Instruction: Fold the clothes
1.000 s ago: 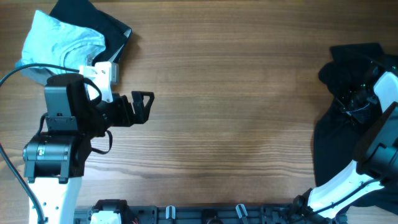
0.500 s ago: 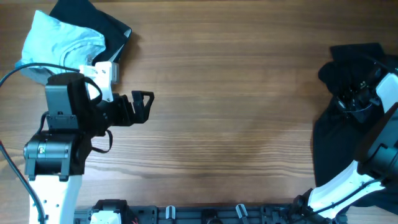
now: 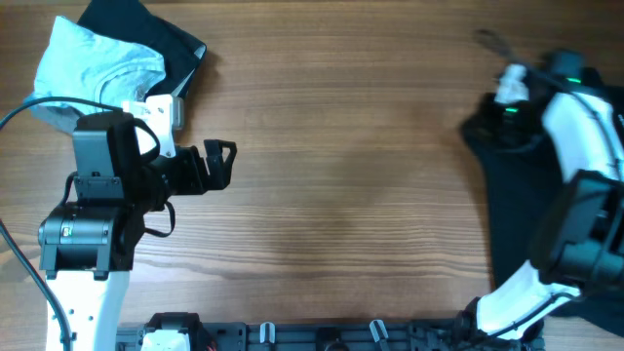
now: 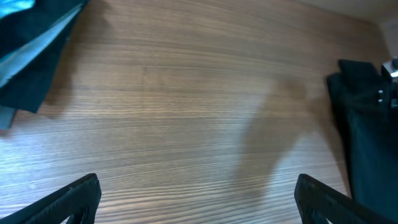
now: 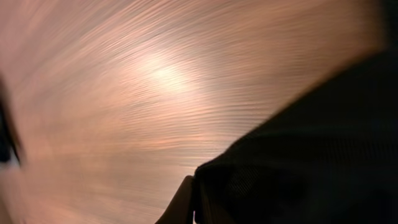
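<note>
The right claw (image 5: pixel 191 202) pinches an edge of the soft, rumpled black T-shirt (image 3: pixel 517 214) on the wood-grain counter (image 3: pixel 370 175). The left claw (image 3: pixel 226 164) hovers, prongs wide apart.

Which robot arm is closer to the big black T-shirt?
Right. The right tool pinches the edge of the large black soft-fabric T-shirt. The left tool hangs open far across the wooden table, beside the pale blue folded shirt.
</note>
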Controlling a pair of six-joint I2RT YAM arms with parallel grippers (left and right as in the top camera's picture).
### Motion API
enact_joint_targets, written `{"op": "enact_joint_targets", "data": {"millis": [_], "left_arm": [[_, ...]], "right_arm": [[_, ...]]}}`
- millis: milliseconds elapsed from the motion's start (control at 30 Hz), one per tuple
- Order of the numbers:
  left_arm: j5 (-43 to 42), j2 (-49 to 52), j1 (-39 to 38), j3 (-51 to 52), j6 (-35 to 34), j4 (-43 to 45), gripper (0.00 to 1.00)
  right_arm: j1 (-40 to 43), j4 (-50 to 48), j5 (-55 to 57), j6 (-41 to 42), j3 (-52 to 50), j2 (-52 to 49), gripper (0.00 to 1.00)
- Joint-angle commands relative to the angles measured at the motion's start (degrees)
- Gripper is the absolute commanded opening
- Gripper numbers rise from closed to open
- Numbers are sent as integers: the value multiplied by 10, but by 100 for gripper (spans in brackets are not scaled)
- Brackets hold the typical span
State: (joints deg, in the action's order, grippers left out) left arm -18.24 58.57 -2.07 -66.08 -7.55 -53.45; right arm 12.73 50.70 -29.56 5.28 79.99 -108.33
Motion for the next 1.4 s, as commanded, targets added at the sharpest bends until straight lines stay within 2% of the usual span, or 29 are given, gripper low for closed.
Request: {"op": "enact_joint_targets", "data": {"millis": [0, 300, 333, 367, 400, 433, 467, 667, 767, 867, 1033, 1200, 1367], "left_arm": [[27, 0, 3, -9, 9, 9, 100], [49, -6, 19, -10, 9, 18, 100], [49, -7, 20, -10, 9, 20, 100], [49, -8, 20, -10, 9, 23, 100], [49, -8, 20, -10, 9, 27, 100], [49, -8, 20, -10, 9, 30, 100], [48, -8, 20, -10, 9, 35, 100], [16, 20, -9, -10, 10, 59, 98], [16, 68, -55, -9, 10, 59, 91], [16, 133, -113, -9, 10, 67, 89], [16, 243, -192, -9, 12, 107, 93], [26, 344, -254, -9, 12, 181, 93], [94, 436, -299, -9, 12, 241, 91]], "right_arm": [[-144, -26, -18, -21, 10, 13, 4], [-468, -68, 141, 14, 10, 11, 6], [-486, -66, 160, 16, 11, 12, 15], [-507, -59, 203, 32, 15, 14, 35], [-518, -50, 239, 52, 20, 16, 60], [-521, -39, 271, 71, 27, 18, 72], [-516, -23, 298, 88, 38, 21, 80], [-420, 16, 272, 99, 87, 76, 82], [-351, 25, 236, 99, 88, 125, 82], [-285, 46, 209, 99, 88, 165, 82], [-198, 96, 200, 103, 88, 203, 83], [-143, 141, 201, 97, 88, 206, 84], [-127, 147, 201, 97, 88, 206, 85]]}}
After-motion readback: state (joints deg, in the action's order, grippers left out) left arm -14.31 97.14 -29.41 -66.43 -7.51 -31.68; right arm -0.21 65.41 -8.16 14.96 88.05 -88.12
